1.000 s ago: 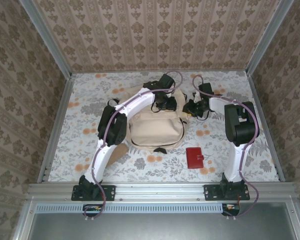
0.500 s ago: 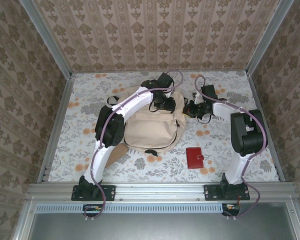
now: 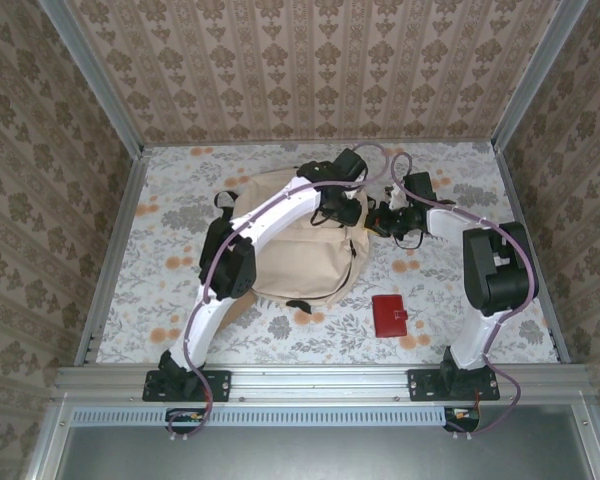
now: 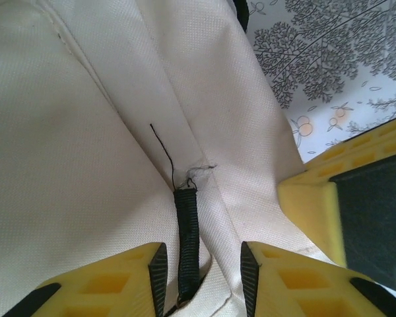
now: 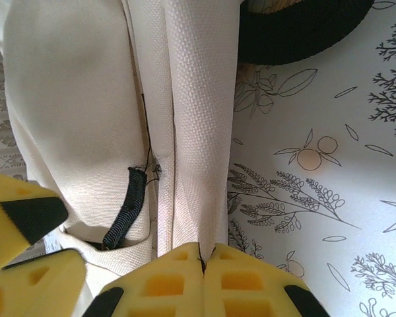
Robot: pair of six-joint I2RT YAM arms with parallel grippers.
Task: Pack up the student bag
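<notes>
The student bag, beige cloth with black straps, lies flat mid-table. My left gripper hovers over its far right corner. Its yellow fingers stand apart, and a black zipper pull lies loose in the gap by the left pad. My right gripper meets the same corner from the right and is shut on an upright fold of the bag's cloth. The left gripper's fingers show at the lower left of the right wrist view, close to the same zipper pull.
A red wallet lies on the flowered tablecloth right of the bag's near end. A tan pouch peeks out beside the left arm. A black strap loop curls beyond the pinched fold. Walls close off three sides of the table.
The right gripper has shut on the bag's cloth fold. The left gripper's jaws have widened and it has moved slightly right. The bag has turned and spread leftward.
</notes>
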